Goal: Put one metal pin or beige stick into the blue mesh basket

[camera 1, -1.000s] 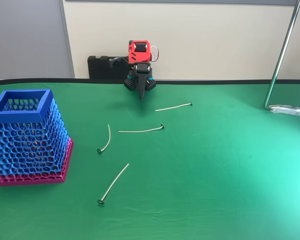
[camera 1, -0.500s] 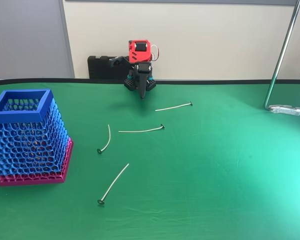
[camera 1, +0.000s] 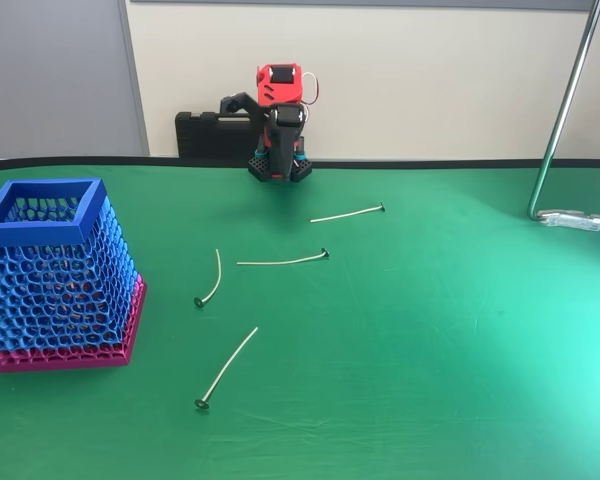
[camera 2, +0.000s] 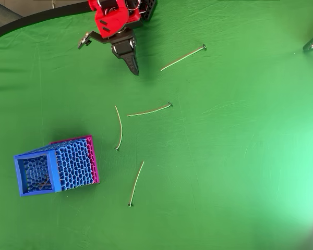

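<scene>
overhead view shows the red and black arm (camera 2: 115, 21) at the far edge of the green surface (camera 2: 229, 156), its dark end effector (camera 2: 133, 65) pointing toward the near side with the fingers drawn together into one point and nothing between them. no brand, label or writing can be read in either view.

four pins lie loose on the surface. the metal pin or beige stick (camera 1: 282, 261), nearly straight with a small dark head at its right end, lies crosswise near the middle, well apart from the end effector (camera 1: 283, 165) in the fixed view. a second straight pin (camera 1: 347, 213) lies further back and to the right. a short curved pin (camera 1: 212, 279) sits just left of the task pin, and a fourth long pin (camera 1: 227, 367) lies nearest the camera, slanted.

the blue mesh basket (camera 1: 50, 215) stands upright at the left, on its magenta base, well apart from every pin. in the overhead view something thin lies inside the basket (camera 2: 22, 174), too small to tell what.

a metal pole (camera 1: 565, 110) with a clamp rises at the far right.

compared with a second ago, the end effector has lifted off the low position near the surface and tucked back toward the arm's base, the red housing sitting higher; pins and basket are unmoved.
</scene>
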